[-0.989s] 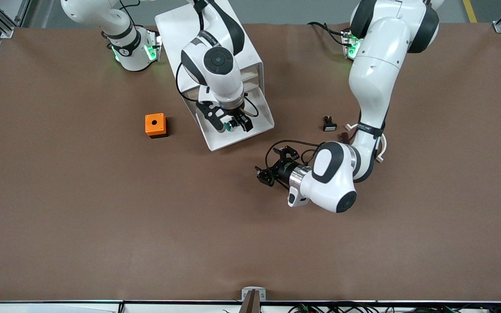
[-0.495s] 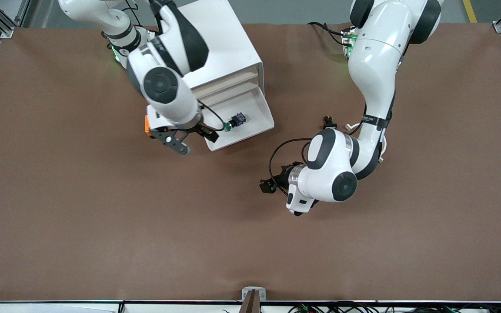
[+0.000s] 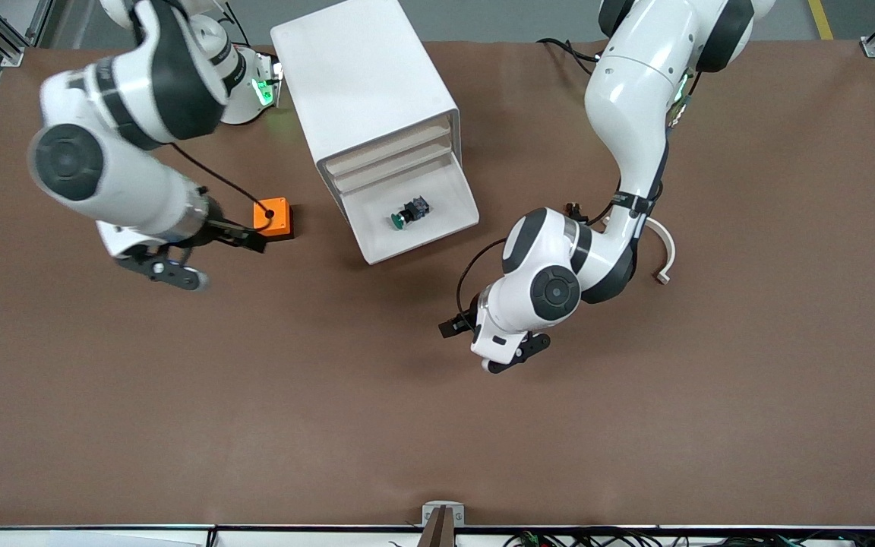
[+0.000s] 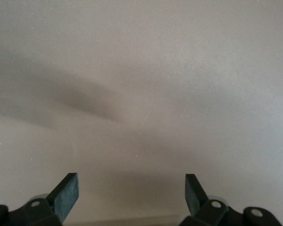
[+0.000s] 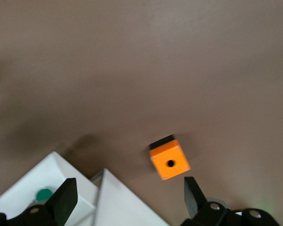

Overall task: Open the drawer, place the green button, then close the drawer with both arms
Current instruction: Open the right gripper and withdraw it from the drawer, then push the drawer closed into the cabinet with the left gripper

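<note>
The left gripper [image 3: 456, 327] hangs low over the bare matte brown bench [image 3: 331, 425], near its middle, its jaws wide open and empty. Farther back the drawer [image 3: 415, 220], a shallow smooth white tray, stands pulled out of the boxy white cabinet [image 3: 365, 83]. The button [image 3: 408, 213] lies in it, round green cap on a dark body. The right gripper [image 3: 206, 254] is high above the bench, toward the right arm's end; its jaws are wide open, holding nothing.

I see the open drawer [image 3: 459, 199] unobstructed from above; only the button [image 3: 408, 213] lies inside it.
</note>
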Motion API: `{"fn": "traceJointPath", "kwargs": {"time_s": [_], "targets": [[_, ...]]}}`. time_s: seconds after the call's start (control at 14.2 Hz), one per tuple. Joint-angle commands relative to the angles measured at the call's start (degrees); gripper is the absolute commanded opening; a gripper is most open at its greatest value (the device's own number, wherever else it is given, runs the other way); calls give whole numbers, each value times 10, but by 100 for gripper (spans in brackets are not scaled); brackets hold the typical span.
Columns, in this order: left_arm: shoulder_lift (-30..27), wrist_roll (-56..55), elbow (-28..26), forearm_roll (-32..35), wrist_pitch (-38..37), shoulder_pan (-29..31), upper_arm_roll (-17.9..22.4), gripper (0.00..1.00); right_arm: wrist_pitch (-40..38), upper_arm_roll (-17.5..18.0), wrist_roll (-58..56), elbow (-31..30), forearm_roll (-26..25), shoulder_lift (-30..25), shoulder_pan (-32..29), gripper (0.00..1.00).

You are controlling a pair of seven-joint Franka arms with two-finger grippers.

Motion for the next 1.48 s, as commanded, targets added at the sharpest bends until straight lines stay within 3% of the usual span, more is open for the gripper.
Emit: {"fn": "traceJointPath", "kwargs": {"time_s": [0.0, 0.14, 0.28, 0.49, 0.71, 1.41], "targets": [[-22, 2, -31, 20, 13, -12, 7, 99, -22, 12, -116, -5, -4, -27, -74, 100], [-22, -11, -33, 44, 40, -24, 7, 99, -49, 12, -200, 19, -4, -29, -122, 100], [-36, -21, -75, 49, 78, -36, 10, 99, -84, 13, -243, 47, -6, -24, -160, 100], [-86, -49, -162, 73, 126, -66, 11, 99, -110, 13, -306, 72, -74, -23, -176, 100], [-101, -97, -200, 109, 125, -95, 10, 99, -120, 13, -352, 101, -81, -18, -194, 100], [-103, -218, -214, 159, 104, -168, 5, 99, -123, 13, -335, 102, -73, -17, -208, 100]]}}
